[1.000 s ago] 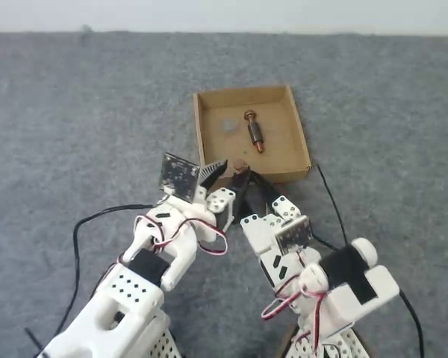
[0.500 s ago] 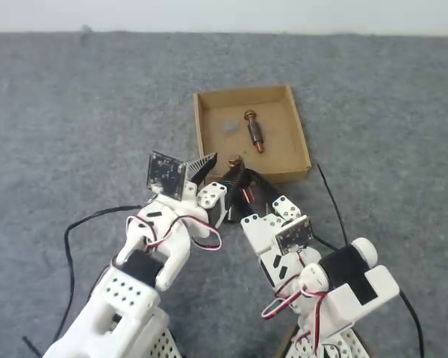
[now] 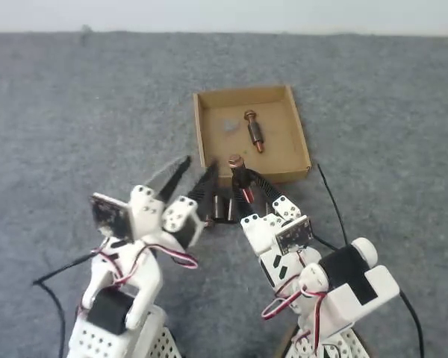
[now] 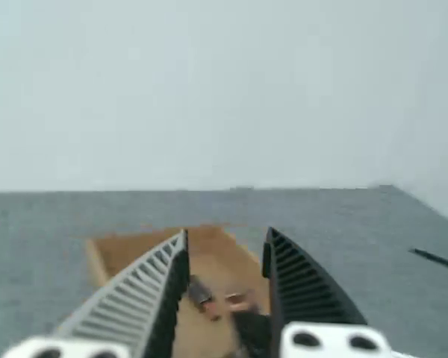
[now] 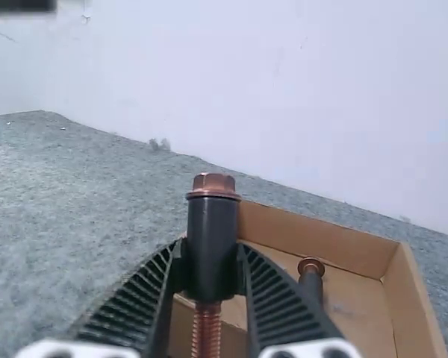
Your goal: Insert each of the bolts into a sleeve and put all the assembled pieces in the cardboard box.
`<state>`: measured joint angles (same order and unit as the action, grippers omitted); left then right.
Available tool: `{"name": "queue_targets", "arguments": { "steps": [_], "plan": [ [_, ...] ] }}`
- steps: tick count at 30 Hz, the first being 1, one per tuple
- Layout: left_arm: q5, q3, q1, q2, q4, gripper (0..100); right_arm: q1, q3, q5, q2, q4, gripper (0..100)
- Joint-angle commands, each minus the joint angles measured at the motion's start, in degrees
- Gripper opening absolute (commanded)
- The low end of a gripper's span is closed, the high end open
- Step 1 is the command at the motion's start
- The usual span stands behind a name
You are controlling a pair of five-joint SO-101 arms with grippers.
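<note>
One cardboard box [image 3: 198, 134], two robot arms [image 3: 127, 283], and two bolts [image 3: 254, 131], each one pushed through its own dark sleeve [image 5: 211, 239], plus loose dark sleeves on the carpet.

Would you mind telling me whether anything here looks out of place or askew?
Loose dark sleeves sit on the carpet outside the box. One assembled piece lies flat in the cardboard box; the right gripper holds a sleeved bolt upright by the box's near wall; the left gripper is open beside it.

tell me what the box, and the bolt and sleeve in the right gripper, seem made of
The cardboard box: matte brown paperboard, by its dull tan walls. The bolt: metal, probably copper-plated, given its shiny reddish head and threads. The sleeve: smooth black with a dull sheen; plastic or coated metal, can't tell.
</note>
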<state>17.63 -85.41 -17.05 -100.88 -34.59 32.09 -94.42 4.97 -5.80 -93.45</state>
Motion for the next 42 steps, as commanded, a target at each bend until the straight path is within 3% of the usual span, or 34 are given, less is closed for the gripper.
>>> {"name": "queue_targets", "arguments": {
  "steps": [1,5,9,17,20,24,33,42],
  "plan": [
    [0.88,-1.98,8.7,-2.2,-0.53,15,-1.01,-1.23,0.0,0.13,0.04,0.6],
    [0.97,-2.15,13.89,-2.2,-0.7,14,-1.45,-1.23,0.0,-0.04,0.04,0.6],
    [0.97,-3.38,16.97,-2.2,-0.7,1,-4.09,-1.23,0.0,0.4,0.04,0.6],
    [0.88,-11.38,24.97,-1.85,-1.23,1,-4.26,-1.23,0.0,-0.04,0.13,0.6],
    [0.88,-11.21,27.34,-1.93,-9.41,1,-4.53,-1.32,0.0,0.22,0.13,0.6],
    [0.62,-11.21,27.69,-1.85,-19.6,1,-6.02,-1.41,0.09,0.48,-0.31,0.6],
    [0.53,-11.21,27.6,-1.58,-20.31,1,-7.08,2.11,3.6,0.48,0.92,0.6],
    [-6.33,-11.21,27.69,-1.49,-22.51,1,-10.24,9.05,3.69,6.73,18.77,0.6]
  ]
}}
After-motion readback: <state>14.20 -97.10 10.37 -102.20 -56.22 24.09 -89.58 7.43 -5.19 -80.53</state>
